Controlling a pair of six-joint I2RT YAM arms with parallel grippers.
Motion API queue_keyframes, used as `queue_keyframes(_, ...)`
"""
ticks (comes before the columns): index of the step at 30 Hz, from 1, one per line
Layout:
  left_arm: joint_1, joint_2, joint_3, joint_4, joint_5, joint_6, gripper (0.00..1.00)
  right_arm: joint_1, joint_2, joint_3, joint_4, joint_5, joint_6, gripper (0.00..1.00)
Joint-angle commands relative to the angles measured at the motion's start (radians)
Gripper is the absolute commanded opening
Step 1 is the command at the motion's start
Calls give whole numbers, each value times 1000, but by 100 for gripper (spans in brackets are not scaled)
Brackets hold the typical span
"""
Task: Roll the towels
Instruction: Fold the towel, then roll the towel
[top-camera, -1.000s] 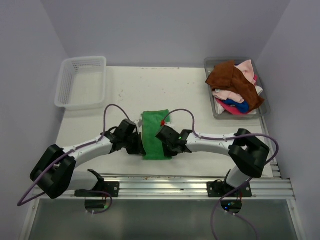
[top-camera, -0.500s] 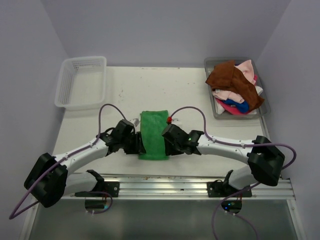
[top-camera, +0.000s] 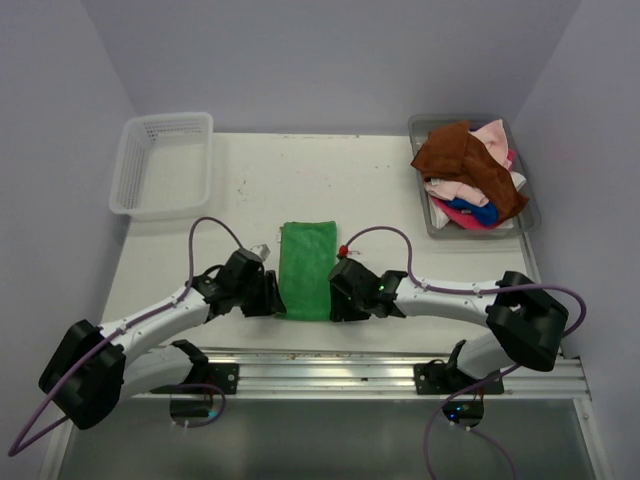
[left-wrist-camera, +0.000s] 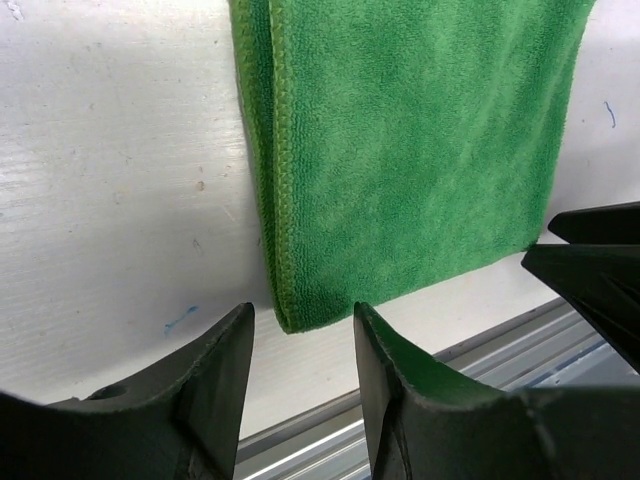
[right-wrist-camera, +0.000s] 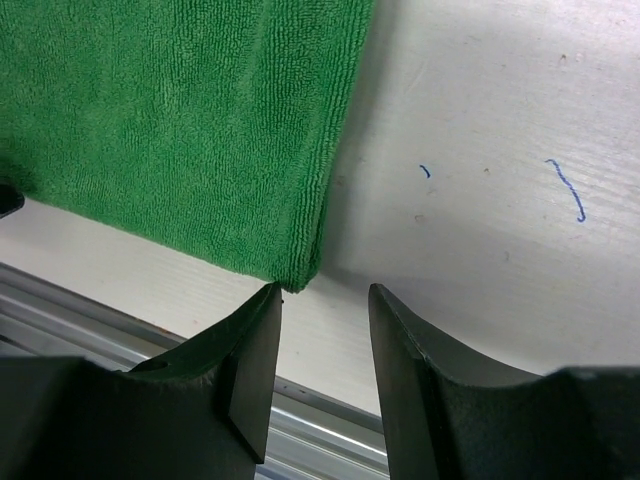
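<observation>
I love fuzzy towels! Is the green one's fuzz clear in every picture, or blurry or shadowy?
Left wrist view: the bright green terry-cloth towel is sharp, its stitched hem clear. Right wrist view: fuzz sharp too, a soft shadow beside its edge on the white table. Top view: even light, no glare, towel too small to show fuzz.

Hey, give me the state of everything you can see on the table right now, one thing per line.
green towel: lying folded flat, not rolled.
left gripper: open, at the towel's near left corner, gripping nothing.
right gripper: open, at its near right corner, gripping nothing.
basket: empty.
tray: heaped full.
heaped towels: crumpled, not rolled.
</observation>
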Motion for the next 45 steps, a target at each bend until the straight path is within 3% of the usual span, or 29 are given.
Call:
queue_keyframes(1,-5,-6,-37,27,-23,-24,48,2,-19,-16,71,-23,30,45)
queue_keyframes(11,-5,46,-85,98,-6,-28,38,3,53,-7,115,-26,33,41)
queue_keyframes(16,-5,47,-86,104,-2,-32,21,5,68,-14,117,-24,43,36)
queue_keyframes(18,-5,44,-83,92,-6,-30,19,5,67,-20,114,-23,44,36)
queue_keyframes(21,-5,35,-80,75,-6,-30,26,5,62,-26,121,-23,49,37)
queue_keyframes(22,-5,31,-85,69,-8,-32,39,5,61,-28,121,-23,50,37)
queue_keyframes(23,-5,20,-85,67,-6,-35,43,8,60,-30,123,-24,50,35)
queue_keyframes(27,-5,1,-105,63,-5,-36,46,13,48,-31,128,-29,46,33)
queue_keyframes(35,-5,23,-125,102,9,-59,22,25,48,-40,129,-21,55,32)
queue_keyframes(39,-5,24,-112,95,9,-61,15,25,44,-48,132,-21,61,31)
queue_keyframes(42,-5,29,-103,73,11,-55,31,25,47,-51,131,-13,61,26)
queue_keyframes(43,-5,27,-103,64,5,-55,43,25,48,-51,131,-10,61,24)
queue_keyframes(45,-5,14,-103,38,-5,-55,45,26,48,-51,128,-6,62,18)
